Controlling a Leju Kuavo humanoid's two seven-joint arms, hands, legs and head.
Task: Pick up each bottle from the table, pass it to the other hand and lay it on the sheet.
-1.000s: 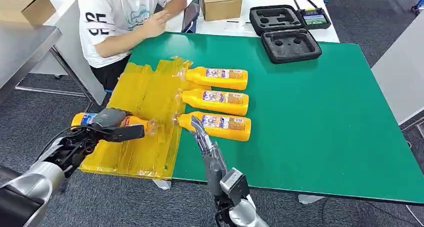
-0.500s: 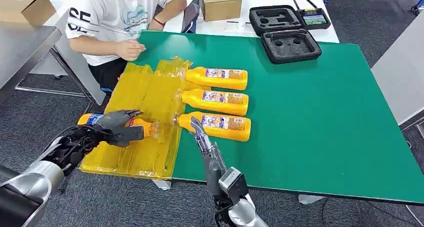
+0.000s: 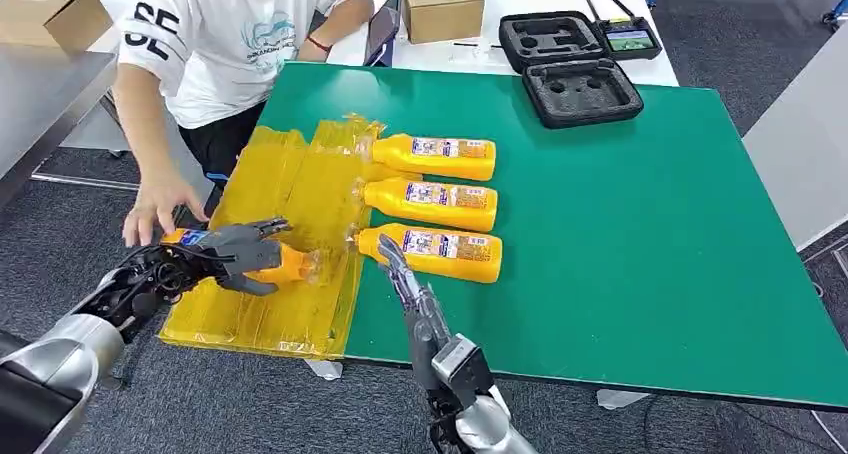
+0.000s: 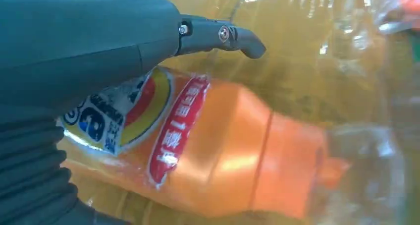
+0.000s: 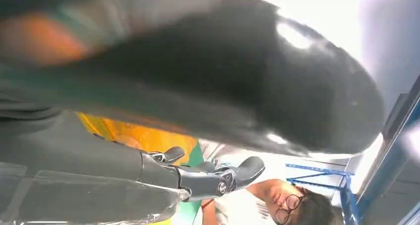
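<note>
An orange bottle (image 3: 290, 264) lies on its side on the yellow sheet (image 3: 300, 184), near the sheet's front left; up close its label and neck (image 4: 237, 155) rest on the sheet. My left hand (image 3: 238, 254) hovers over its body with fingers spread and one finger (image 4: 223, 36) stretched out above it, not wrapped around. Three more orange bottles lie on the green table (image 3: 640, 224) beside the sheet: far (image 3: 435, 157), middle (image 3: 432, 204), near (image 3: 440, 252). My right hand (image 3: 400, 272) is open, fingers (image 5: 218, 178) straight, pointing at the near bottle's neck.
A person sits at the table's far left corner; their hand (image 3: 158, 209) reaches down to the sheet's left edge, close to the laid bottle's base. A black foam case (image 3: 580, 89) and a cardboard box (image 3: 440, 4) stand at the back.
My left hand's fingers have opened off the bottle, which now lies on the sheet. The person's hand has come down from the chest to the sheet's left edge. The right hand barely moved.
</note>
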